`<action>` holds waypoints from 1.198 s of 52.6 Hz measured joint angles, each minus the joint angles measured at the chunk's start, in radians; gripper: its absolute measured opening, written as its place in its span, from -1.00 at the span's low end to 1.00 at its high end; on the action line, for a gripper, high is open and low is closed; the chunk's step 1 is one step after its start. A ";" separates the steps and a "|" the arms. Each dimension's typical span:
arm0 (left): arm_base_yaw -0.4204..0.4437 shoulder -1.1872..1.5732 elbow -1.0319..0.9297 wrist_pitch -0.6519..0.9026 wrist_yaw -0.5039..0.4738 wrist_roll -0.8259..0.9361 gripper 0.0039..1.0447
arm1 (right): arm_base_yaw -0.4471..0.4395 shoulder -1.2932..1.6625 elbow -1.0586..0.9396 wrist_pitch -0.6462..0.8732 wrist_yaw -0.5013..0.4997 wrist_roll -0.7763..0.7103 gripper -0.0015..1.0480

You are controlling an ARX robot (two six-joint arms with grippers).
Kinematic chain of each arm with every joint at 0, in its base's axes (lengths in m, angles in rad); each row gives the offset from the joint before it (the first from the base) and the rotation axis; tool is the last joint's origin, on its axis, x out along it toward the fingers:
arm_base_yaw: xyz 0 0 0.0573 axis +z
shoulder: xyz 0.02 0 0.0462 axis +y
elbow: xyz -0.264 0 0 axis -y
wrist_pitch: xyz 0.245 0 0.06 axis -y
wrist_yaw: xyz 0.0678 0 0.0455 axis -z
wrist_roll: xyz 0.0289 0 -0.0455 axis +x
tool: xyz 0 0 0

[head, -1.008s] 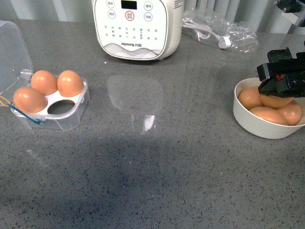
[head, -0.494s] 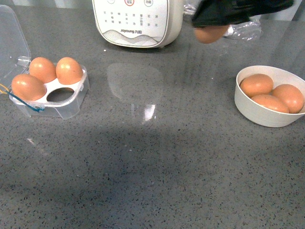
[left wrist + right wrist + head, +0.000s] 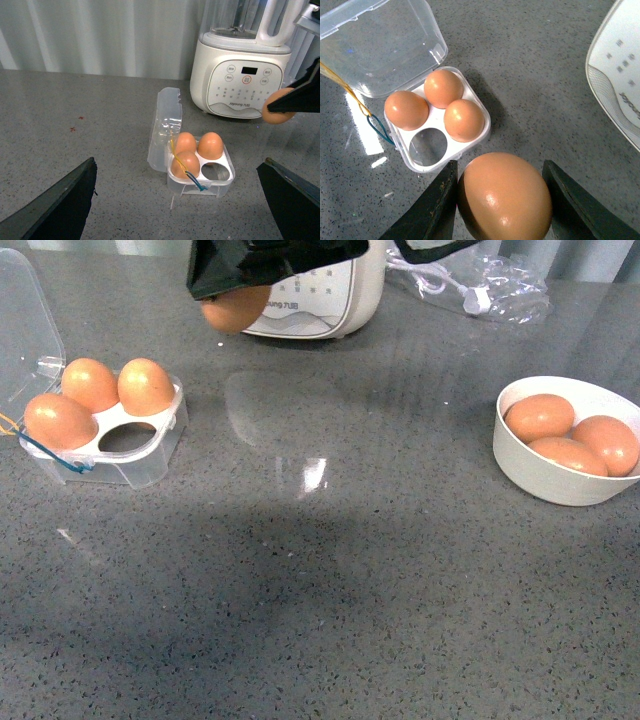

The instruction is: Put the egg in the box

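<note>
My right gripper (image 3: 235,300) is shut on the egg (image 3: 234,310), held in the air at the back of the table, right of the box and in front of the white appliance. Up close the egg (image 3: 504,198) fills the space between the two dark fingers (image 3: 432,210). The box (image 3: 105,435) is a clear four-hole carton at the left with its lid open; three brown eggs sit in it and the near-right hole (image 3: 127,438) is empty. The box (image 3: 200,162) lies ahead of my left gripper (image 3: 180,200), which is open, low and apart from it.
A white bowl (image 3: 545,480) with three brown eggs stands at the right. A white appliance (image 3: 330,300) stands at the back centre, a clear plastic bag with a cable (image 3: 480,290) beside it. Grey speckled countertop lies between box and bowl.
My right gripper lifted the egg out of the bowl and carried it leftward along the back of the table, from above the bowl to near the box. The bowl now shows three eggs.
</note>
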 joint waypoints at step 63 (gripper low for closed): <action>0.000 0.000 0.000 0.000 0.000 0.000 0.87 | 0.109 0.132 0.135 -0.021 -0.031 0.068 0.86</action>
